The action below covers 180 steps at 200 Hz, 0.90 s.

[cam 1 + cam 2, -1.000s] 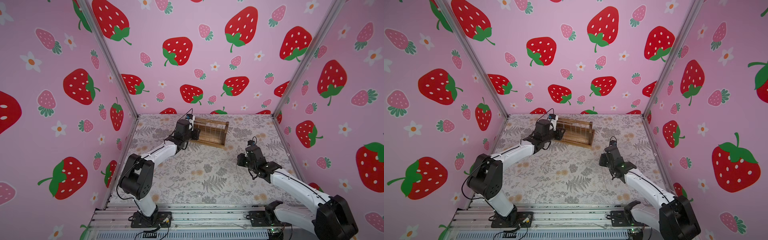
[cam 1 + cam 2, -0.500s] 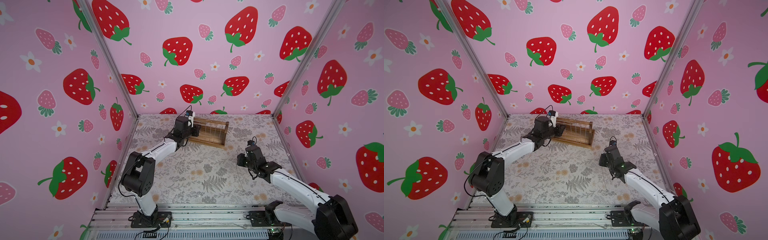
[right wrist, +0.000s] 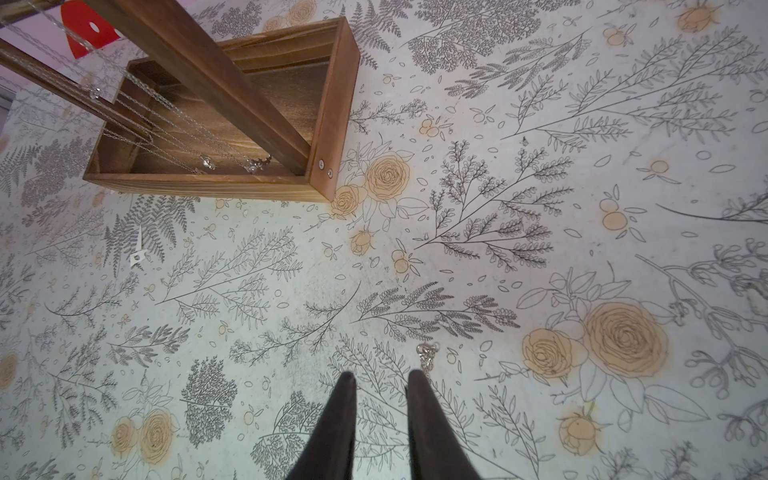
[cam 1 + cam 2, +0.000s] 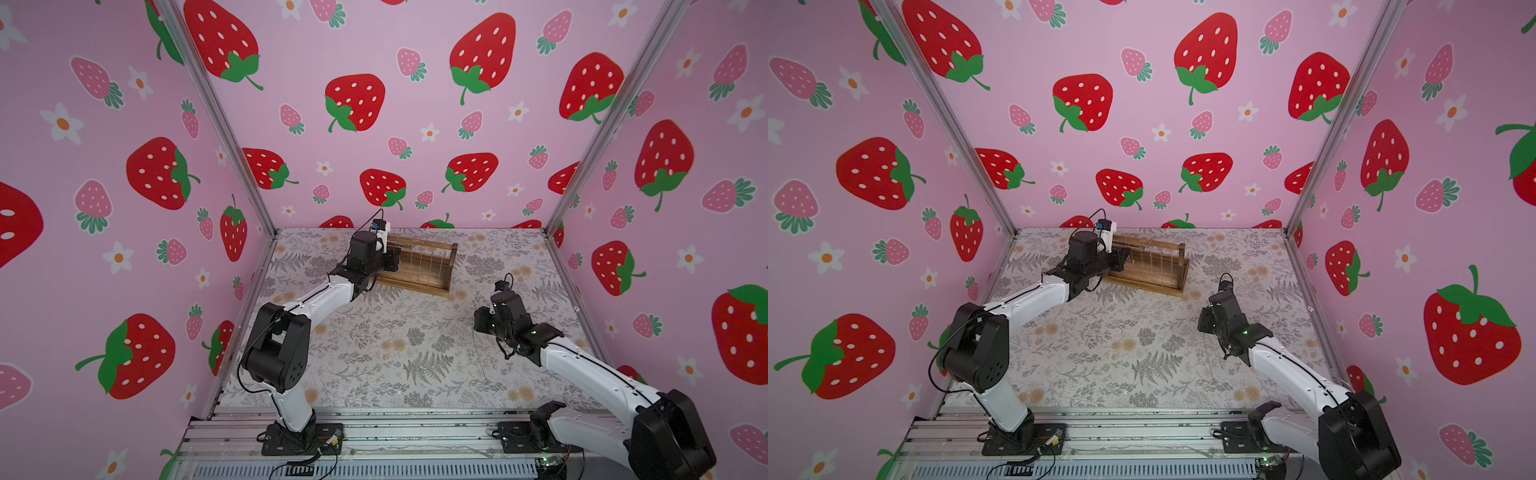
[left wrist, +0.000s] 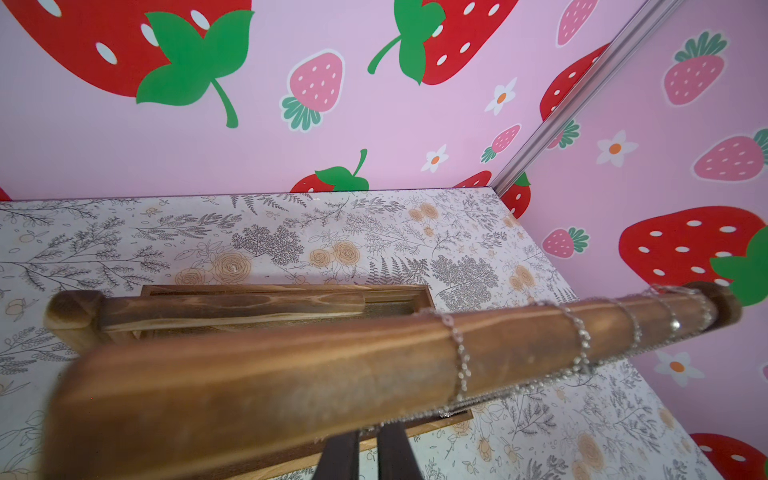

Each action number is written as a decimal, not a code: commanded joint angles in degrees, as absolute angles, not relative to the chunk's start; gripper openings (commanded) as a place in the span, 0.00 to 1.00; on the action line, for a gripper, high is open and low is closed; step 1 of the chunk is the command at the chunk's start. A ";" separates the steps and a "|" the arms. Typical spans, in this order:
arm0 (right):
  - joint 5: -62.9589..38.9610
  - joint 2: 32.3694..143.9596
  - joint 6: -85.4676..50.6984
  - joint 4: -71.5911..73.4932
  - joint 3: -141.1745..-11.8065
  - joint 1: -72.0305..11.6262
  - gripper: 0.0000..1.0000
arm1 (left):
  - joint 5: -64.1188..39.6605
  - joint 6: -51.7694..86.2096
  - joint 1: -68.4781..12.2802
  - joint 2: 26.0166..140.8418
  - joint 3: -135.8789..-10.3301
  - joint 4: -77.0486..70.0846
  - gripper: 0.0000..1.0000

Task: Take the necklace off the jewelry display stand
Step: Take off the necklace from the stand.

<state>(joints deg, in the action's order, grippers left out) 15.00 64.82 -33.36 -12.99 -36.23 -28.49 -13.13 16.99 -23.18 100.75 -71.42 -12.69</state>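
My two arms match: white shells on the left arm [image 4: 316,299] and right arm [image 4: 590,374], black joint housings [image 4: 276,353], thin black cables [image 4: 240,368] looping outside (a green light [image 4: 1245,332] glows on the right one), and dark tapered claw fingers [image 3: 336,415].

The table [image 4: 395,353] is covered with a pale print of grey ferns and tan roses. The jewelry display stand [image 4: 419,266] sits on it, upper middle in both top views. In the right wrist view, the end of a silver chain [image 3: 426,356] lies low centre and a small white scrap [image 3: 138,255] lies at the left.
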 commanded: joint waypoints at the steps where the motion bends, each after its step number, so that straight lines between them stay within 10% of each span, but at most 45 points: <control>1: 14.52 65.21 -33.31 -11.95 -36.49 -28.21 0.24 | -14.08 17.14 -23.16 100.24 -73.46 -13.84 0.09; 139: 13.97 64.96 -33.31 -11.69 -36.49 -28.21 0.24 | 13.25 14.58 -22.95 95.20 -81.63 10.60 0.00; 180: 13.93 65.47 -33.22 -11.51 -36.39 -28.23 0.24 | 5.18 14.37 -21.51 92.89 -80.14 12.81 0.00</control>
<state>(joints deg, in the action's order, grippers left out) 14.48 64.84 -33.34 -12.86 -36.23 -28.49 8.27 15.18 -22.31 95.48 -79.77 8.99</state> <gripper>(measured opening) 0.238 0.047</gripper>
